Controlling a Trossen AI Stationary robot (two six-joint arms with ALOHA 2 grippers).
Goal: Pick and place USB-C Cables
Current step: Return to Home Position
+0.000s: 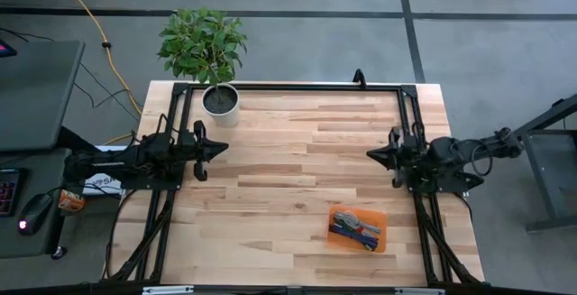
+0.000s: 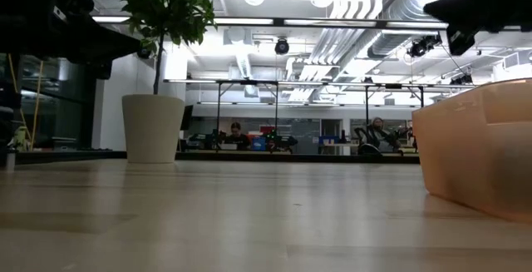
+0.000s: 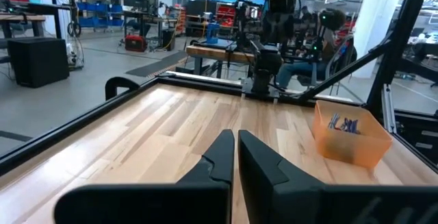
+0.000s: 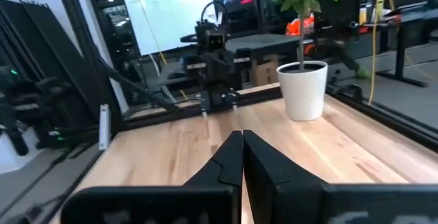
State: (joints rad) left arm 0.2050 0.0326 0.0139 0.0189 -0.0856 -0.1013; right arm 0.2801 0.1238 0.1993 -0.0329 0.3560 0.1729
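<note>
The orange tray (image 1: 357, 228) sits on the table near its near right part, and the small USB-C cable bundles (image 1: 354, 225), blue, green and grey, lie inside it. Through the tray wall (image 3: 350, 138) in the left wrist view the cables (image 3: 342, 123) show faintly. My left gripper (image 1: 224, 151) hovers at the table's left side, shut, fingers pointing right. My right gripper (image 1: 370, 154) hovers at the right side, shut, pointing left. Neither is near the tray. Their own fingers show closed in the wrist views (image 3: 235, 157) (image 4: 242, 157).
A potted plant in a white pot (image 1: 220, 102) stands at the far left of the table. A black frame (image 1: 297, 87) runs around the table edges. The tray (image 2: 478, 151) fills the low view's right. People sit at desks in the room beyond.
</note>
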